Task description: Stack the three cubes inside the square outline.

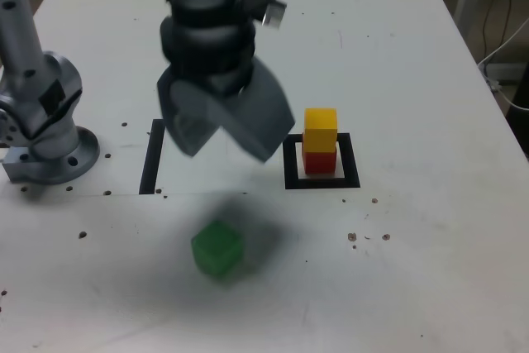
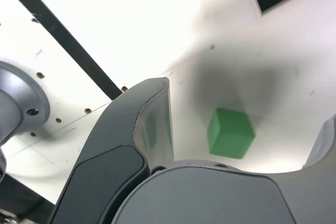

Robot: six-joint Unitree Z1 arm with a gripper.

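Green cube, blurred, set cornerwise, no long axis evident, below parted gripper; square outline partly hidden

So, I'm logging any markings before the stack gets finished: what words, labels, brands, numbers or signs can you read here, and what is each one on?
None: neither view shows any readable text.
The green cube, yellow cube and red cube show plain colour only.
The square outline and black strip carry no lettering.
The end effector is blurred in the exterior view, so fine print there can't be ruled out.
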